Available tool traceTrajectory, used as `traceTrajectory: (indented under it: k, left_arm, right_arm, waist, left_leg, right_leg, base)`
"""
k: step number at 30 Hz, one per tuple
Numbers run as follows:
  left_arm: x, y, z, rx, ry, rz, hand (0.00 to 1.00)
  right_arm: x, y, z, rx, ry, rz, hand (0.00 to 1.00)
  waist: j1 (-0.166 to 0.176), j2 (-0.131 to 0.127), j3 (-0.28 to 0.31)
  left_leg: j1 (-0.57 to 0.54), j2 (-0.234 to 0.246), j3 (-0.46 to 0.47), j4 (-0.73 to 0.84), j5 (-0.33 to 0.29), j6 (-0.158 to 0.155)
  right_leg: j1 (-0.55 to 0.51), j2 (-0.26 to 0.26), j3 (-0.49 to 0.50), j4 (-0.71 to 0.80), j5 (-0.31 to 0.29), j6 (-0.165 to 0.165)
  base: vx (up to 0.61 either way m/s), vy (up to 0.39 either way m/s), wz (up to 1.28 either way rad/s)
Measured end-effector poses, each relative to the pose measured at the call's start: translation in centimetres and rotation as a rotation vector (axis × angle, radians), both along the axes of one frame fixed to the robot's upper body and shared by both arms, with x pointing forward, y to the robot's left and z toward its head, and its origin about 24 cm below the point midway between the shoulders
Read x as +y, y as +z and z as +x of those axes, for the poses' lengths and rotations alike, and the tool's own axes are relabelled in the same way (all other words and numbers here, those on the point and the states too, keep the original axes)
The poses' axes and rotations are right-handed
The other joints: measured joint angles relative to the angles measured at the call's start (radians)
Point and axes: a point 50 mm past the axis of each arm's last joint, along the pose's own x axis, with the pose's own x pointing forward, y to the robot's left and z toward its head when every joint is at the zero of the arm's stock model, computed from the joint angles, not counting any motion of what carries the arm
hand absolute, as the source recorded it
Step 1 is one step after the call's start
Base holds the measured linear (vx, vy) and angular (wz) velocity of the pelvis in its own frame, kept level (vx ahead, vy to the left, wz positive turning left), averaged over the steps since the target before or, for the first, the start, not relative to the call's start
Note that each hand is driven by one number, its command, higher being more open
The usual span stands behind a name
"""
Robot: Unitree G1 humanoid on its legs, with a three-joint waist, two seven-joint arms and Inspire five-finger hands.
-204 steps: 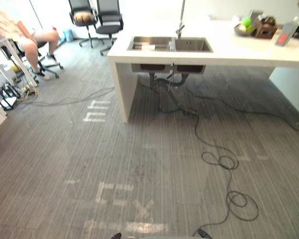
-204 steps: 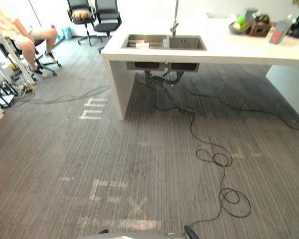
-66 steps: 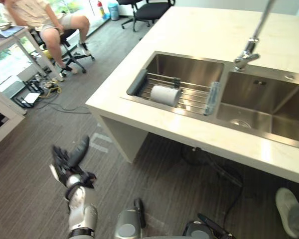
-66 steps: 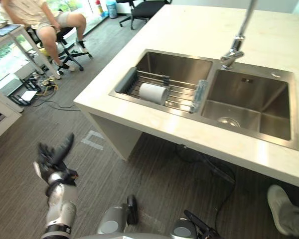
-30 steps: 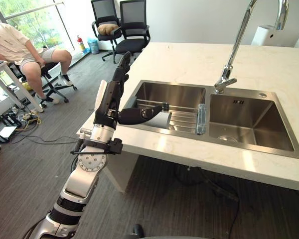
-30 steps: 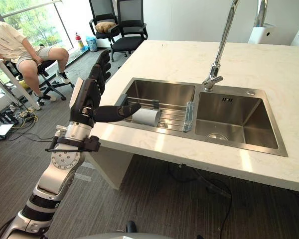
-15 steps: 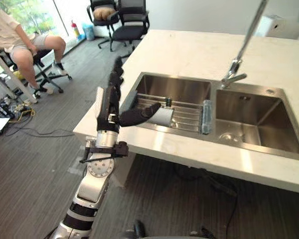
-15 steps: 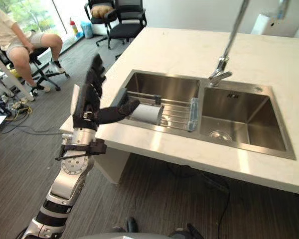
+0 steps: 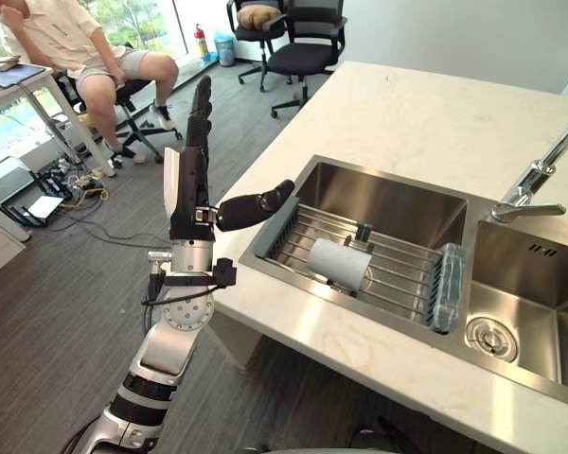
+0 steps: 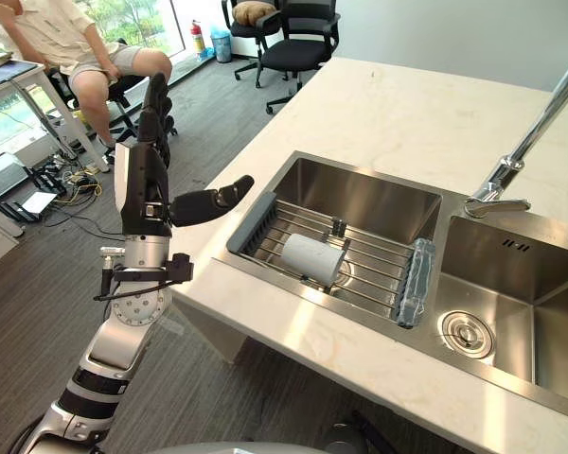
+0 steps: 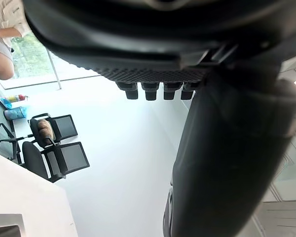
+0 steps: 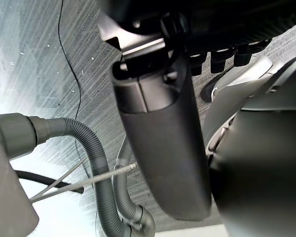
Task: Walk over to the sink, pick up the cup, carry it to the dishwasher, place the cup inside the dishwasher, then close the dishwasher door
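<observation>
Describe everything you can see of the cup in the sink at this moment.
The cup is plain white and cylindrical, matte like ceramic or plastic, with no handle visible. It lies on its side on the wire rack that spans the sink's left basin, with one round end turned toward the right basin. Only the rack's bars touch it. The left hand is raised open beside the counter, well apart from the cup.

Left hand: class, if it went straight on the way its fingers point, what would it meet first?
Nothing near, it seems: the left hand is open, fingers pointing up beside the counter, not at the cup. Depth is unclear.
</observation>
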Motion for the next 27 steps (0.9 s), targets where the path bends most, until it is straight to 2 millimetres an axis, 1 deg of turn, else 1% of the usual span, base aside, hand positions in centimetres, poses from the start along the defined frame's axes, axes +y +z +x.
traceTrajectory:
  k: [1, 4, 7, 8, 9, 10, 11, 12, 13, 14, 15, 16, 17, 18, 19, 20, 21, 22, 24, 27]
  left_arm:
    - [-0.1, 0.4, 0.1, -0.013, -0.013, 0.004, 1.00]
    - [-0.2, 0.6, 0.3, -0.001, -0.044, -0.016, 1.00]
    - [0.0, 0.3, 0.5, 0.040, -0.063, -0.056, 1.00]
    - [0.0, 0.1, 0.6, 0.056, -0.065, -0.060, 1.00]
    - [0.0, -0.2, 0.7, 0.073, -0.068, -0.062, 1.00]
    - [-0.1, -0.7, 0.9, 0.099, -0.071, -0.062, 1.00]
    - [-0.1, -1.0, 0.9, 0.110, -0.072, -0.063, 1.00]
    - [-0.4, -1.5, 0.8, 0.131, -0.084, -0.059, 1.00]
    - [-0.8, -2.0, 0.6, 0.153, -0.109, -0.055, 1.00]
    - [-1.0, -2.2, 0.5, 0.164, -0.120, -0.055, 1.00]
    - [-1.0, -2.8, 0.3, 0.185, -0.131, -0.052, 1.00]
    - [-1.0, -3.1, 0.2, 0.198, -0.139, -0.042, 1.00]
    - [-1.0, -3.0, 0.2, 0.197, -0.147, -0.037, 1.00]
    - [-1.0, -2.9, 0.1, 0.186, -0.159, -0.026, 1.00]
    - [-1.0, -2.7, 0.1, 0.175, -0.171, -0.012, 1.00]
    - [-1.1, -2.5, 0.2, 0.170, -0.179, -0.005, 1.00]
    - [-1.5, -2.2, 0.3, 0.160, -0.201, 0.011, 1.00]
    - [-2.0, -1.8, 0.4, 0.151, -0.231, 0.037, 1.00]
    - [-2.4, -1.6, 0.5, 0.147, -0.261, 0.074, 1.00]
    - [-2.2, -1.9, 0.5, 0.170, -0.280, 0.111, 1.00]
  right_arm:
    - [-0.1, 0.0, -0.3, 0.004, -0.024, 0.001, 1.00]
    - [0.0, -0.1, -1.4, 0.014, -0.053, 0.019, 1.00]
    - [0.4, -0.1, -1.6, 0.010, -0.066, 0.037, 1.00]
    - [0.4, -0.1, -1.6, 0.005, -0.065, 0.041, 1.00]
    - [0.5, -0.1, -1.5, 0.002, -0.062, 0.045, 1.00]
    - [0.3, -0.1, -1.5, -0.004, -0.056, 0.043, 1.00]
    - [0.1, -0.1, -1.5, -0.007, -0.048, 0.042, 1.00]
    - [0.0, 0.0, -1.4, -0.013, -0.039, 0.042, 1.00]
    - [-0.5, 0.1, -1.4, -0.010, -0.034, 0.029, 1.00]
    - [-0.9, 0.1, -1.4, -0.006, -0.026, 0.016, 1.00]
    - [-1.9, 0.4, -1.4, 0.000, -0.001, -0.015, 1.00]
    - [-2.4, 0.5, -1.3, 0.005, 0.014, -0.042, 1.00]
    - [-2.6, 0.5, -1.2, 0.005, 0.026, -0.054, 1.00]
    - [-2.7, 0.6, -0.7, 0.007, 0.067, -0.085, 1.00]
    - [-2.7, 0.6, -0.2, 0.013, 0.131, -0.123, 1.00]
    - [-2.8, 0.7, 0.0, 0.014, 0.156, -0.144, 1.00]
    - [-3.0, 0.8, 0.4, 0.015, 0.188, -0.182, 1.00]
    - [-3.3, 0.9, 0.6, 0.022, 0.202, -0.215, 1.00]
    - [-3.6, 1.0, 0.8, 0.034, 0.202, -0.253, 1.00]
    - [-4.3, 1.3, 0.8, 0.044, 0.198, -0.293, 1.00]
  waist:
    - [-0.001, -0.003, 0.002]
    - [-0.003, -0.004, 0.003]
    - [-0.006, -0.003, 0.002]
    - [-0.010, -0.001, 0.002]
    - [-0.012, 0.000, 0.003]
    - [-0.012, 0.010, 0.009]
    - [-0.013, 0.019, 0.014]
    - [-0.018, 0.018, 0.021]
    - [-0.017, 0.026, 0.030]
    - [-0.016, 0.036, 0.036]
    - [-0.015, 0.055, 0.047]
    - [-0.015, 0.060, 0.046]
    - [-0.015, 0.063, 0.044]
    - [-0.015, 0.065, 0.040]
    - [-0.019, 0.070, 0.032]
    - [-0.022, 0.074, 0.029]
    - [-0.028, 0.084, 0.022]
    - [-0.028, 0.090, 0.019]
    - [-0.031, 0.090, 0.018]
    - [-0.035, 0.090, 0.018]
  left_leg:
    - [0.003, 0.008, 0.003, 0.000, -0.005, -0.007]
    - [0.002, 0.011, 0.006, -0.005, -0.006, -0.008]
    - [-0.005, 0.017, 0.018, -0.003, -0.016, -0.007]
    - [-0.020, 0.026, 0.026, 0.019, -0.038, -0.002]
    - [-0.042, 0.033, 0.024, 0.063, -0.060, -0.004]
    - [-0.072, 0.049, 0.024, 0.138, -0.098, -0.009]
    - [-0.081, 0.058, 0.024, 0.170, -0.113, -0.016]
    - [-0.135, 0.075, 0.027, 0.302, -0.129, -0.037]
    - [-0.210, 0.095, 0.022, 0.467, -0.123, -0.048]
    - [-0.231, 0.105, 0.019, 0.525, -0.116, -0.058]
    - [-0.234, 0.114, 0.013, 0.576, -0.098, -0.071]
    - [-0.221, 0.108, 0.014, 0.563, -0.078, -0.062]
    - [-0.210, 0.101, 0.014, 0.542, -0.067, -0.055]
    - [-0.179, 0.083, 0.016, 0.465, -0.047, -0.054]
    - [-0.143, 0.068, 0.024, 0.349, -0.024, -0.058]
    - [-0.122, 0.061, 0.026, 0.290, -0.008, -0.058]
    - [-0.088, 0.051, 0.028, 0.179, 0.024, -0.061]
    - [-0.060, 0.048, 0.031, 0.097, 0.054, -0.064]
    - [-0.038, 0.055, 0.048, 0.054, 0.068, -0.064]
    - [-0.004, 0.058, 0.067, 0.023, 0.068, -0.063]
  right_leg:
    - [0.009, 0.008, 0.000, -0.018, 0.001, -0.002]
    - [0.024, 0.019, -0.002, -0.060, 0.018, -0.003]
    - [0.035, 0.035, -0.001, -0.104, 0.040, 0.000]
    - [0.035, 0.041, -0.005, -0.108, 0.042, 0.001]
    - [0.036, 0.044, -0.007, -0.106, 0.039, 0.002]
    - [0.038, 0.051, -0.011, -0.100, 0.023, 0.001]
    - [0.044, 0.056, -0.012, -0.098, 0.014, 0.002]
    - [0.056, 0.054, -0.017, -0.099, 0.010, -0.001]
    - [0.069, 0.055, -0.021, -0.105, 0.009, -0.004]
    - [0.082, 0.057, -0.020, -0.107, 0.009, -0.008]
    - [0.104, 0.055, -0.009, -0.111, 0.008, -0.019]
    - [0.114, 0.053, 0.003, -0.122, 0.011, -0.024]
    - [0.114, 0.051, 0.009, -0.128, 0.014, -0.028]
    - [0.107, 0.048, 0.023, -0.145, 0.024, -0.035]
    - [0.090, 0.050, 0.032, -0.159, 0.043, -0.036]
    - [0.080, 0.052, 0.033, -0.165, 0.052, -0.038]
    - [0.061, 0.059, 0.033, -0.172, 0.061, -0.046]
    - [0.049, 0.068, 0.033, -0.173, 0.063, -0.050]
    - [0.047, 0.081, 0.038, -0.177, 0.066, -0.055]
    - [0.062, 0.091, 0.050, -0.192, 0.079, -0.061]
  base:
    - [0.10, -0.060, -0.10]
    - [0.06, -0.020, -0.03]
    - [0.01, -0.003, -0.03]
    - [-0.04, -0.005, 0.03]
    - [-0.06, -0.012, 0.03]
    - [-0.04, -0.024, 0.01]
    - [-0.03, -0.022, 0.11]
    - [-0.05, -0.040, 0.17]
    - [-0.04, -0.031, 0.17]
    - [-0.04, -0.036, -0.04]
    - [0.00, -0.011, -0.23]
    - [0.01, -0.027, -0.28]
    - [0.03, -0.060, -0.34]
    - [0.04, -0.091, -0.32]
    - [0.04, -0.094, -0.28]
    - [0.05, -0.083, -0.14]
    - [0.05, -0.061, -0.04]
    - [0.04, -0.054, -0.03]
    - [0.01, -0.039, -0.11]
    - [-0.02, 0.000, -0.16]
